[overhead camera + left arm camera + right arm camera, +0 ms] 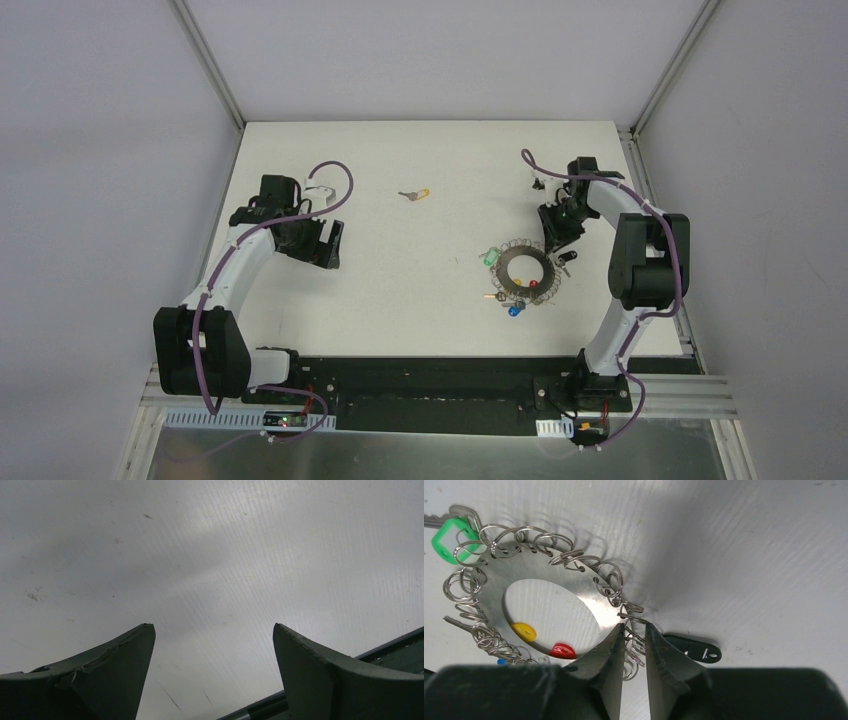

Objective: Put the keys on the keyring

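1. The left hand [212, 627] has two dark grey fingers spread wide, with only bare surface between them. It holds nothing and stands at the left of the white ribbed worktop [400, 310], well apart from every key.

2. A small silver key with a yellow plastic head, the loose yellow key [415, 194], lies alone toward the far side, between the two arms.

3. The keyring [574, 582] is a large flat grey metal ring with a wide oval hole, lying flat on the right half of the worktop. Small silver wire loops [499, 545] fringe its whole rim, and many overlap.
   - A green square-headed key [451, 537] sits at its rim, overlapped by a loop.
   - A yellow head [522, 630] and a red head [562, 651] show inside the hole.
   - A blue head [516, 310] lies at the near rim.

4. The right hand [634, 627] has its dark fingers almost together at the ring's rim. A wire loop sits in the narrow gap, but I cannot tell whether it is pinched.

5. A black-headed key [694, 649] lies flat just beside the right hand's finger.
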Controlling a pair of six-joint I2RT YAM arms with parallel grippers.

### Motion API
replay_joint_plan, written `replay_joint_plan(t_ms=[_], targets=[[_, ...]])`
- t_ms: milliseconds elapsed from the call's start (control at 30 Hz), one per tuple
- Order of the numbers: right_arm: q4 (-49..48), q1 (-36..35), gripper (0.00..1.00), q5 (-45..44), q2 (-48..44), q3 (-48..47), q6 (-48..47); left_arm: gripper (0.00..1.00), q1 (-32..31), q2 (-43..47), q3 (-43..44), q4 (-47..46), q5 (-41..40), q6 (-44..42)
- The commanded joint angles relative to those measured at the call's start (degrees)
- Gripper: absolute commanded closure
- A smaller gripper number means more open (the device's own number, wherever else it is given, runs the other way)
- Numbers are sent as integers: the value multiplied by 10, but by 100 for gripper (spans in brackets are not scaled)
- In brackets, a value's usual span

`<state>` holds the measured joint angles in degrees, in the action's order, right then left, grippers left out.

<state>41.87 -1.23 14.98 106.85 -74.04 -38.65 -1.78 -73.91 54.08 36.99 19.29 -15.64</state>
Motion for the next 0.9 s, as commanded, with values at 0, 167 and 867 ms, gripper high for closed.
replay_joint_plan(t_ms=[0, 167, 867], targets=[[35, 7, 76, 30, -6, -22, -24, 9, 3, -4, 18, 18, 9, -4], [34, 11, 74, 48, -9, -21, -25, 10, 3, -4, 19, 19, 8, -5], [57, 23, 95, 32, -49, 49, -57, 10, 3, -3, 22, 23, 3, -10]])
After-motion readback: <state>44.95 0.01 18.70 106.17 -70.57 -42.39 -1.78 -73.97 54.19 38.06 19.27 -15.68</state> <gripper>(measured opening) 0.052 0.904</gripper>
